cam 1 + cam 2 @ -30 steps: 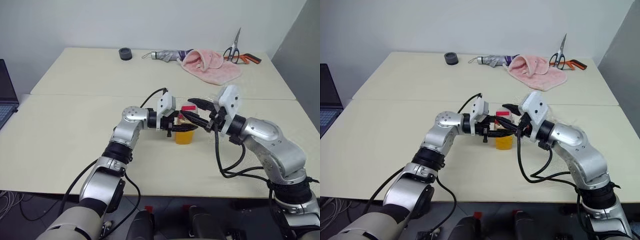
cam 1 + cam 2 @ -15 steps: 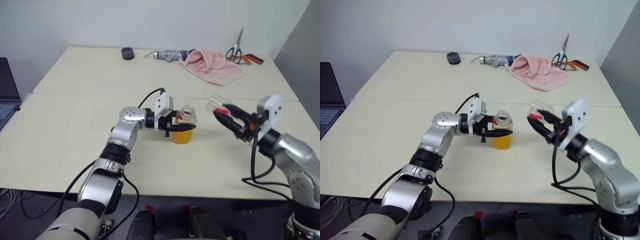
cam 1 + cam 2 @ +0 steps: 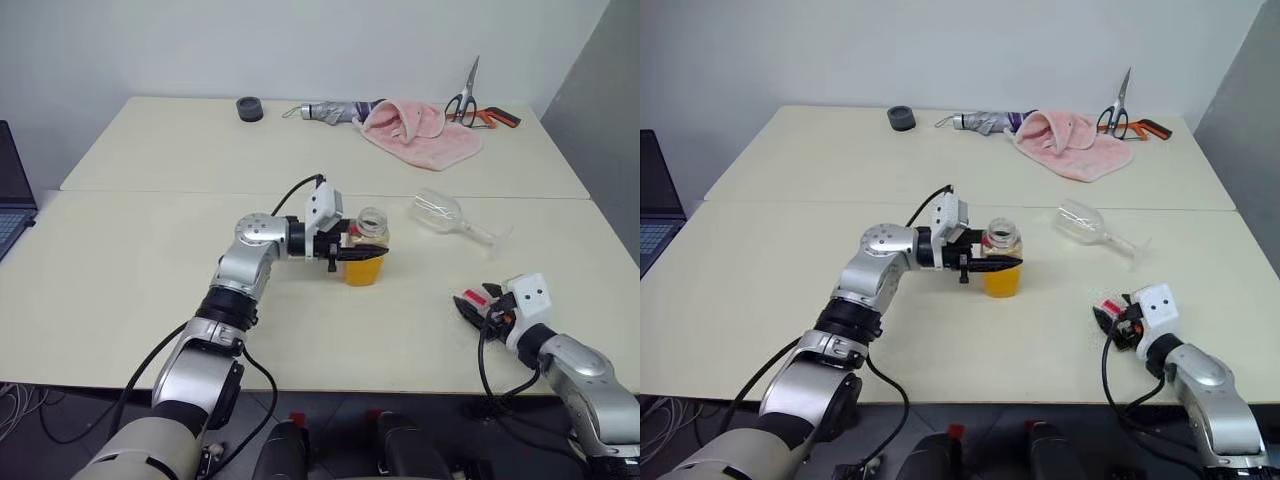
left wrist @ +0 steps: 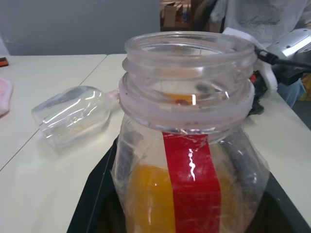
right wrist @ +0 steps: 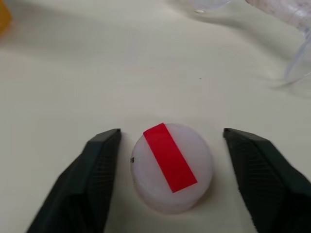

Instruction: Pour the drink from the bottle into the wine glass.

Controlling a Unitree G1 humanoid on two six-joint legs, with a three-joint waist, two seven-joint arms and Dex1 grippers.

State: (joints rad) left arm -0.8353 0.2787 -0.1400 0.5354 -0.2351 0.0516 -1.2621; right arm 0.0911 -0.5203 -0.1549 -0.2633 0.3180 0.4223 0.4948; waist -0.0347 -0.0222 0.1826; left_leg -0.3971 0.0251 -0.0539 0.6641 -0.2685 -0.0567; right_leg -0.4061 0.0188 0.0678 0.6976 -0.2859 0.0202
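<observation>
The bottle [image 3: 366, 247] is held upright above mid-table with its mouth uncapped, and my left gripper [image 3: 365, 253] is shut around its body from the left. The drink [image 3: 362, 271] fills its lower half, orange. In the left wrist view the bottle [image 4: 189, 160] shows its red label stripe. The wine glass [image 3: 441, 212] lies on its side behind and to the right of the bottle, with its foot pointing right. My right gripper [image 5: 170, 145] rests low near the front right edge, open, and the red-and-white cap [image 5: 172, 167] sits on the table between its fingers, untouched.
Along the far edge lie a pink towel [image 3: 422, 128], scissors [image 3: 470, 100], a folded umbrella [image 3: 335, 109] and a black roll [image 3: 250, 107]. A laptop [image 3: 10, 190] sits at the far left. A seam [image 3: 150, 191] runs between the two tables.
My right gripper pulled away from the bottle's top with the cap, swung right and down to the table, and opened. The bottle's mouth is now bare. The left gripper kept still.
</observation>
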